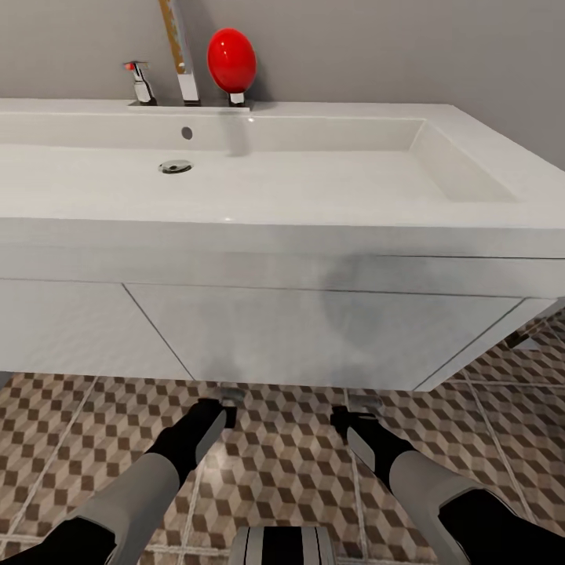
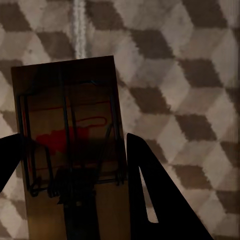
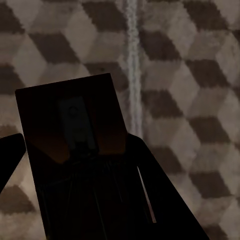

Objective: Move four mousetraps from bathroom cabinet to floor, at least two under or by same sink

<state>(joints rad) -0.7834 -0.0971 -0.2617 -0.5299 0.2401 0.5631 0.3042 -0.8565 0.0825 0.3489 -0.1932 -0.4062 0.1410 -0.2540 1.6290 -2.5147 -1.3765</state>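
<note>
Grey wall behind, cube-patterned bathroom floor (image 1: 282, 463) in brown, beige and white below, pale grout lines crossing it. Straight ahead, the wide white rectangular sink (image 1: 235, 188), smooth and glossy, round chrome drain (image 1: 175, 166) near its back left, sitting on a white wall-hung vanity (image 1: 314, 329) with plain flat fronts. Along the sink's back edge: an angular chrome tap (image 1: 186, 74), a small chrome lever (image 1: 141, 82) tipped red, and a shiny red egg-shaped object (image 1: 231, 60) on a chrome foot. No readable writing anywhere.

Down low, both arms reaching toward the vanity's lower edge. Left gripper (image 2: 75, 165) clamped on a mousetrap (image 2: 70, 125): flat tan wooden board, dark wire frame, red smear across the middle, held above the tiles with a black finger on each long edge. Right gripper (image 3: 80, 170) gripping a second mousetrap (image 3: 72, 120), this one in deep shadow, a flat dark rectangle with a small metal plate on its face, likewise pinched between both fingers over the floor.
</note>
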